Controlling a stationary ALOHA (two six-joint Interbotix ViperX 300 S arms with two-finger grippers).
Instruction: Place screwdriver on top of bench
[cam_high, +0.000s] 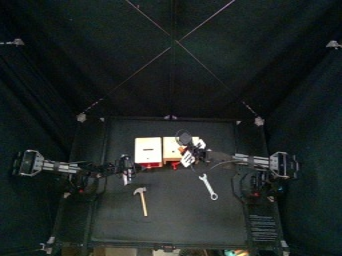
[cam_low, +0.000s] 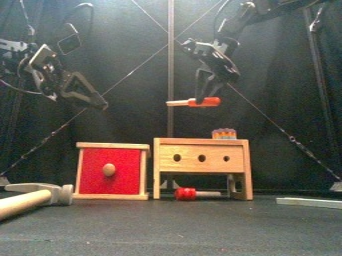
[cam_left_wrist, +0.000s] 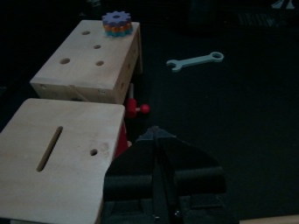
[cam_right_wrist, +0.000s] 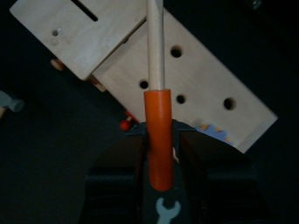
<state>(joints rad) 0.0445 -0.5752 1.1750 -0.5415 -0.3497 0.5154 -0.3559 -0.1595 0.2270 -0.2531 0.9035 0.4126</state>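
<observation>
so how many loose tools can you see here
3. The screwdriver is held in the right gripper above the bench. The hammer and the wrench lie on the table in front of the bench. Others may be hidden.

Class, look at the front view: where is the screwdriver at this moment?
The screwdriver hangs level in the air, held by the right end effector, above the bench and not touching it.
</observation>
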